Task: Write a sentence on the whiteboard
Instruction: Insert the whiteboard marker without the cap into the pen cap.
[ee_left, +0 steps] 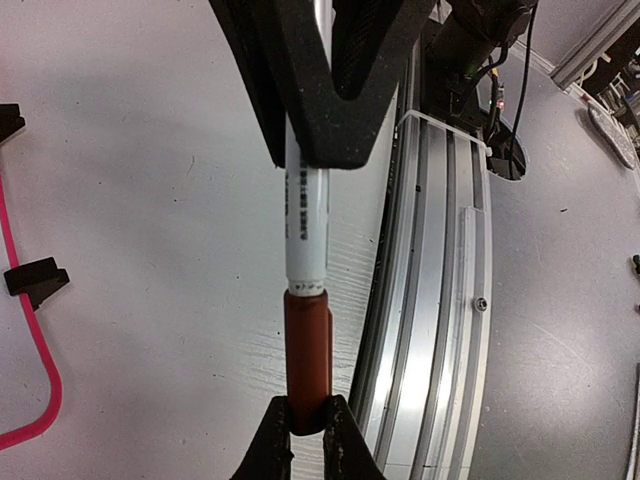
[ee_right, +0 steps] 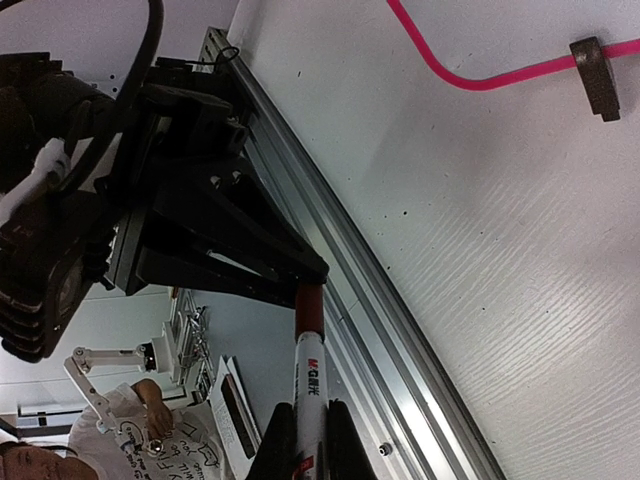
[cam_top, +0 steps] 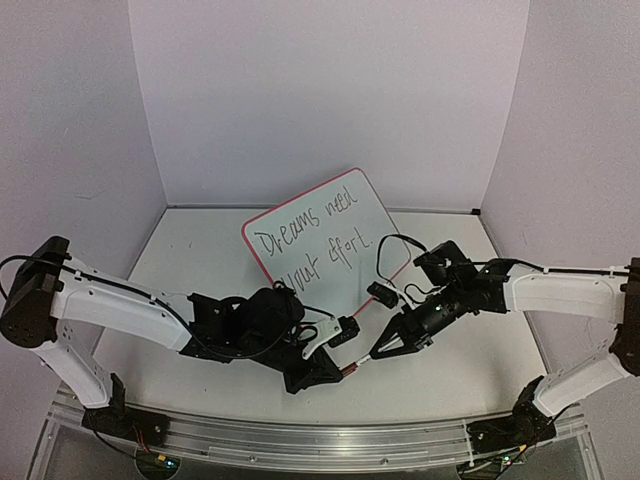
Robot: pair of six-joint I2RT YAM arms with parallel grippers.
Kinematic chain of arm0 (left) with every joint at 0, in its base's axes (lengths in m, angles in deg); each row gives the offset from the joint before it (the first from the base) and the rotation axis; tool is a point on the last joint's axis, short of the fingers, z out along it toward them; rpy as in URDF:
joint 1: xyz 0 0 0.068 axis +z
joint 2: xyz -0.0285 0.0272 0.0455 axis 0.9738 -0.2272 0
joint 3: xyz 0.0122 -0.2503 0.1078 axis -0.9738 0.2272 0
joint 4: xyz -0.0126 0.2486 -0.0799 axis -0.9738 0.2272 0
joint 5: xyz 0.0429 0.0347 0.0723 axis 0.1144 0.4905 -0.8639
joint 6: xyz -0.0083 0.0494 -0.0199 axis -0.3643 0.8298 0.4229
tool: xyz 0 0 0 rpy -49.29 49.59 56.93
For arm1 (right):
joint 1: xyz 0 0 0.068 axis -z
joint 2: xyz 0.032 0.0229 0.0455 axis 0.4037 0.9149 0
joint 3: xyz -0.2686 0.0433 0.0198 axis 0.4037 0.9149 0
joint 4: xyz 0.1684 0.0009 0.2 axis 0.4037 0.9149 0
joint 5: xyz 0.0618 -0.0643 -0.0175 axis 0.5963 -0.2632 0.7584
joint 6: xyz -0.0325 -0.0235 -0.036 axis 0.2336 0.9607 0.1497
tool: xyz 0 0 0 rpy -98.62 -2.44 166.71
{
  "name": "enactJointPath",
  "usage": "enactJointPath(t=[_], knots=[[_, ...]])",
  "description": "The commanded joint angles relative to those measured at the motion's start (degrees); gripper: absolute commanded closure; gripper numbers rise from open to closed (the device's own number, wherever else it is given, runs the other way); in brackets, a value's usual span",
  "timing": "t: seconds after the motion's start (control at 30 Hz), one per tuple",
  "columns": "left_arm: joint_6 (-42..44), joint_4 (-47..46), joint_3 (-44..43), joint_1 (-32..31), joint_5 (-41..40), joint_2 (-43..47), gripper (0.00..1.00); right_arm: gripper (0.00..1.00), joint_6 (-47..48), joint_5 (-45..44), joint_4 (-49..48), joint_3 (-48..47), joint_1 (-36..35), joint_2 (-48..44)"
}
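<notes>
Both jaws clenched, left gripper (ee_left: 307, 425) on glossy dark-red cap (ee_left: 306, 340); right gripper (ee_right: 310, 420) on white cylindrical marker (ee_right: 308, 372)

- The marker (ee_left: 304, 235) is partly hidden in the left wrist view, its upper barrel covered by the right gripper (ee_left: 305, 155); its print is too small to be read.
- In the top view only a reddish bit and part of its white barrel are seen.
- The whiteboard (cam_top: 335, 225) has its near corner covered by the left arm (cam_top: 120, 300); its second line cannot be fully read.
- In both wrist views it is cut off at the edge.
</notes>
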Motion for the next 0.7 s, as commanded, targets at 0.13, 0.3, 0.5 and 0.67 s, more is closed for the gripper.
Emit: enactJointPath(t=[0.13, 0.3, 0.5, 0.67], knots=[[1.5, -2.5, -4.9, 0.5, -1.1, -1.0, 1.0, 1.0, -0.3, -0.5, -3.6, -1.1, -2.2, 2.8], [1.4, -4.8, -5.3, 0.6, -1.2, -1.1, 1.0, 1.0, -1.1, -0.1, -5.5, -1.0, -3.2, 4.1], [3.6, -7.5, -7.9, 1.1, -1.5, -1.6, 1.0, 1.0, -1.1, 0.6, -6.5, -0.8, -4.0, 6.2], [5.1, -9.5, -10.9, 1.8, -0.5, -2.5, 1.0, 1.0, -1.5, 1.3, -7.8, -0.8, -4.5, 7.4]])
